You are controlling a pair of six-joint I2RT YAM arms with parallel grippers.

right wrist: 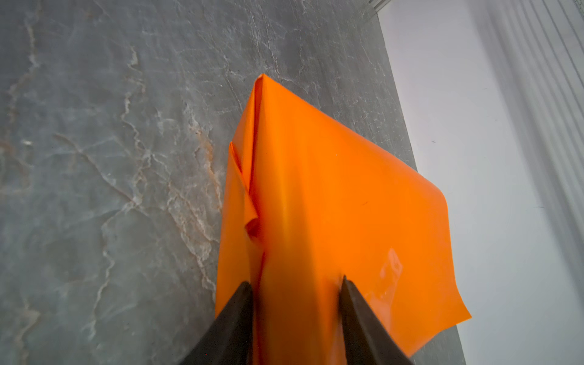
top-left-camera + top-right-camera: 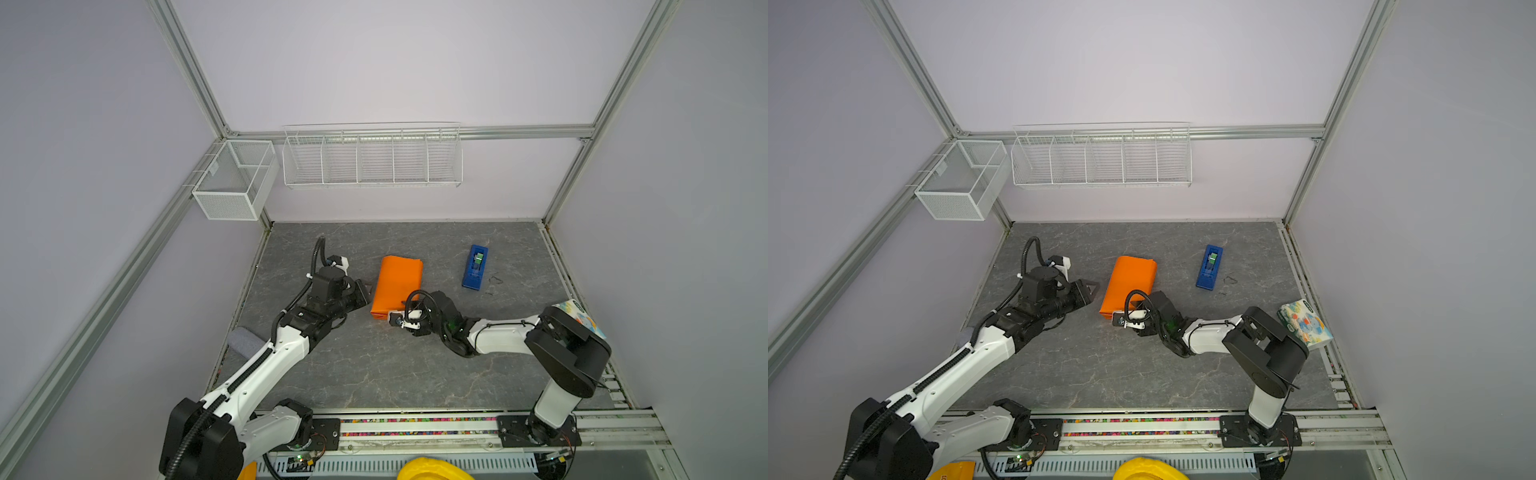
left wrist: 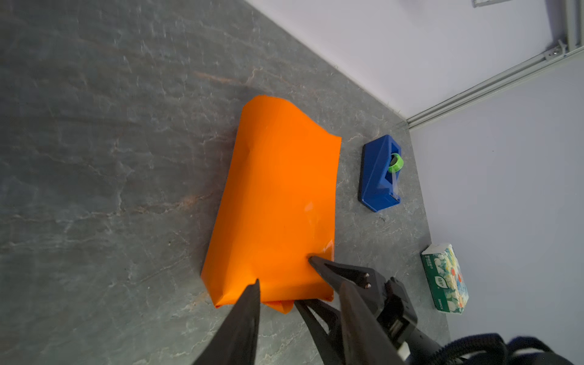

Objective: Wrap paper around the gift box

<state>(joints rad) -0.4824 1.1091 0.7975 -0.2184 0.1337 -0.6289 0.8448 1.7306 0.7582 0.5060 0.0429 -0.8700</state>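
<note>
Paper (image 2: 397,282): folded over into 1 long raised bundle at bench (image 2: 374,374) centre, long axis running roughly 12 to 6 o'clock. Gift box: not seen in any view. No gap in the fold shows what lies inside.

Left gripper (image 2: 1091,287): at 9 o'clock of the bundle, just beside it, with a strip of bare bench between. The left wrist view shows its own fingers (image 3: 246,316) part-way apart with nothing between them.

Right gripper (image 1: 297,284): at the bundle's 6 o'clock end. Both top views hide its fingers under the wrist. Only the left wrist view shows them from the side: 1 finger (image 3: 335,271) has its tip on the top face, the other sits below the end flap. In the right wrist view the 2 fingers are about half apart, astride a ridge of paper. Clamped or only touching: cannot tell.

Right wrist view only: a loose inner layer curled along 1 side of the fold, and a glossy patch (image 1: 390,262) near 1 fingertip.

Tape dispenser (image 2: 474,268): blue, at 2 o'clock of the bundle, well apart. Its green roll (image 3: 395,162) reads clearly only in the left wrist view.

Tissue packet (image 2: 1306,324): at 4 o'clock by the bench edge, whole in a top view. In a top view the packet (image 2: 582,319) is mostly covered by the right arm. Its print is too small to read.
</note>
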